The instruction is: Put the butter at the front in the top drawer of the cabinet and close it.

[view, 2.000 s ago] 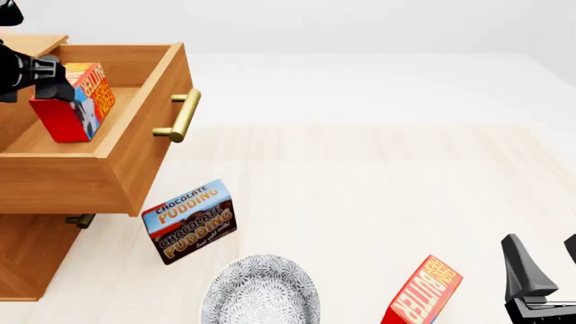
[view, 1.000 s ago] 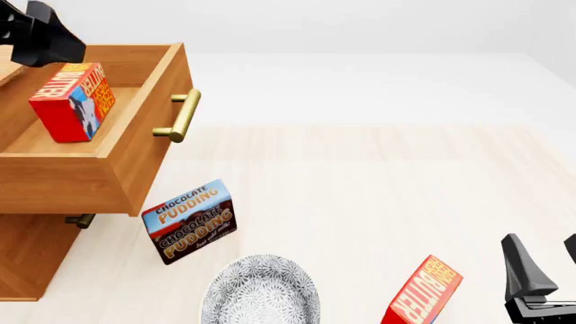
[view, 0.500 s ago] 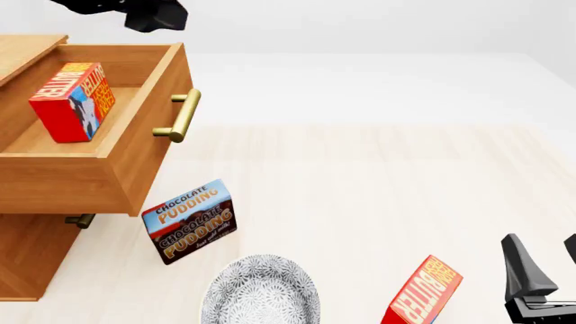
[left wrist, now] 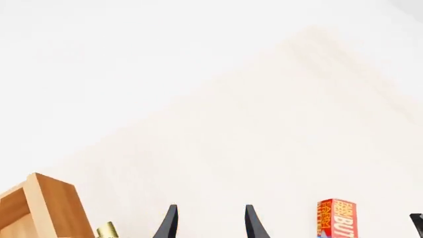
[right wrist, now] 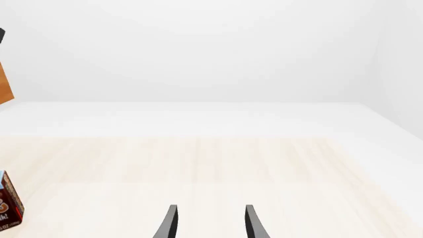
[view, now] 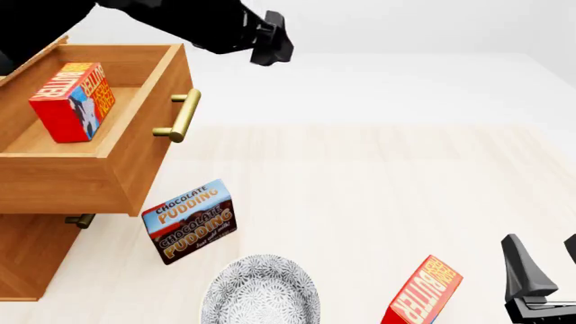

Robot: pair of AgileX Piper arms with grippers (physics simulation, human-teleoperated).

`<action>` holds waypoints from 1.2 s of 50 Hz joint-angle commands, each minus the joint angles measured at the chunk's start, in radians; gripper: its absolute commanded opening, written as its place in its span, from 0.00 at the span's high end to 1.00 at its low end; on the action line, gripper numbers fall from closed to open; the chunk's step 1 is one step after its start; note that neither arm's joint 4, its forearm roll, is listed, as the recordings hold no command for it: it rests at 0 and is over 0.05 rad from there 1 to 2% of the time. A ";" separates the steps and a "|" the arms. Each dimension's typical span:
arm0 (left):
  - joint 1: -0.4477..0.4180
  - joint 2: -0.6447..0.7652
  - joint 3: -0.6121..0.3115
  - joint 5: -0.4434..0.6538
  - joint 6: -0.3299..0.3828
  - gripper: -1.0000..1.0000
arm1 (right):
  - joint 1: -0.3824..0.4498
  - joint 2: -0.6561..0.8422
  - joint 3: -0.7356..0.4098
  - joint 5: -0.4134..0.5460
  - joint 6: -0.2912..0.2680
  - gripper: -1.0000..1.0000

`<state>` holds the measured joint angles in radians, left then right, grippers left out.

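The butter (view: 72, 101) stands inside the top drawer (view: 135, 162) of the cabinet (view: 32, 260), leaning slightly, touched by nothing; the drawer hangs fully pulled out, so only the closing is left, I judge; my left gripper (view: 270, 37) is up above and beyond the drawer's brass handle (view: 183, 116), fingers spread and empty, placed to come down against the drawer front; my right gripper (view: 540, 270) idles parted and empty, well away from the drawer, beside the second butter carton (view: 423, 293)
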<state>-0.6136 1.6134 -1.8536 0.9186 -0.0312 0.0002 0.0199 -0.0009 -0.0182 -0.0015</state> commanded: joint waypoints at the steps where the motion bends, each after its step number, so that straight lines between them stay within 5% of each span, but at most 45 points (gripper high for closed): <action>1: -0.057 0.085 0.053 -0.117 -0.068 0.00 | 0.000 0.000 0.000 0.000 0.000 0.00; 28: 0.024 0.100 0.291 -0.327 -0.153 0.00 | 0.000 0.002 0.000 -0.002 0.000 0.00; 60: 0.088 0.181 0.420 -0.434 -0.226 0.00 | 0.000 0.007 0.000 -0.008 0.000 0.00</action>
<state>-0.5434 1.7704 -1.4805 0.5270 -0.2306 0.0002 0.0257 -0.0007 -0.0242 -0.0017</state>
